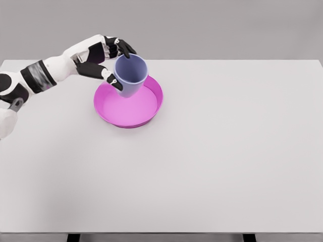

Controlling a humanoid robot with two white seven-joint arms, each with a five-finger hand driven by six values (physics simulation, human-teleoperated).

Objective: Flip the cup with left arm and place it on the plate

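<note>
Left hand (108,60) around cup (131,76), over plate (151,108)

The cup (130,76) and plate (128,103) look like smooth matt plastic, the table (212,151) a smooth matt grey.

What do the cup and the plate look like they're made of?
Cup: looks like matte plastic, uniform lavender-blue, thin rim, no glare. Plate: likely plastic too, solid magenta with a soft sheen on its raised rim. Both are simulator renders, so material is a guess. The left hand grips the cup.
</note>
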